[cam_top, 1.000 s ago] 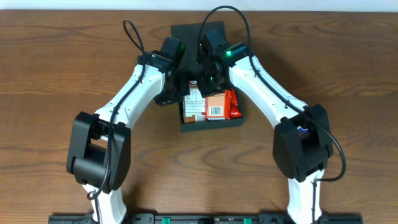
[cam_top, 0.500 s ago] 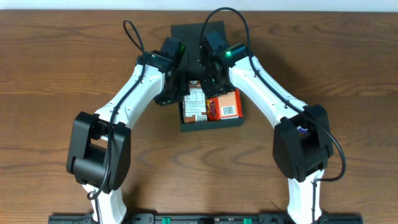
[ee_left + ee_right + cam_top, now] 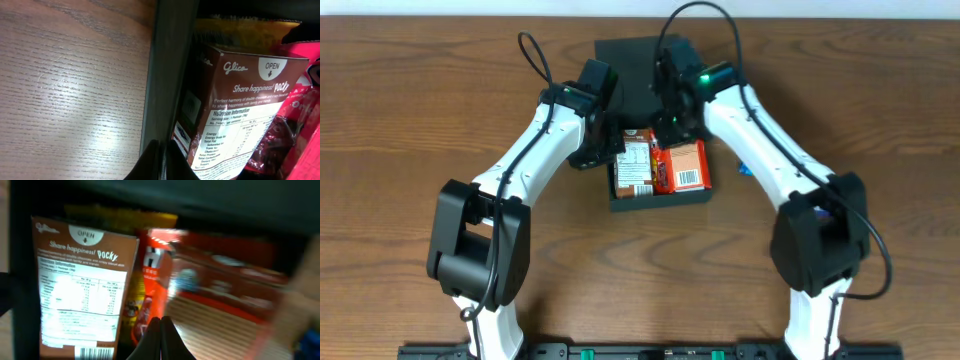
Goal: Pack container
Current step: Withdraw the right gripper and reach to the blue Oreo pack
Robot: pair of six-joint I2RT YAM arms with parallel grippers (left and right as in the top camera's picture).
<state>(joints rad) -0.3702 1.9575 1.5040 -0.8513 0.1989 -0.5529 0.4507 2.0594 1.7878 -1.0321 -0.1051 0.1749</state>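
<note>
Snugly, glossy brown carton (image 3: 636, 165) lies in matte dark container (image 3: 660, 200).

Dark matte shallow square cardboard box (image 3: 660, 200) at my 12 o'clock, lying flat, lid flap (image 3: 628, 56) open toward 12 o'clock.

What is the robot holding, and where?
Right gripper: shut, holding nothing, above the red packet. Left gripper: shut at the container wall; a grip cannot be told.

Matte cardbd container (image 3: 660, 199), wood-grain table (image 3: 420, 120), glossy red wrapper (image 3: 272, 144)
</note>
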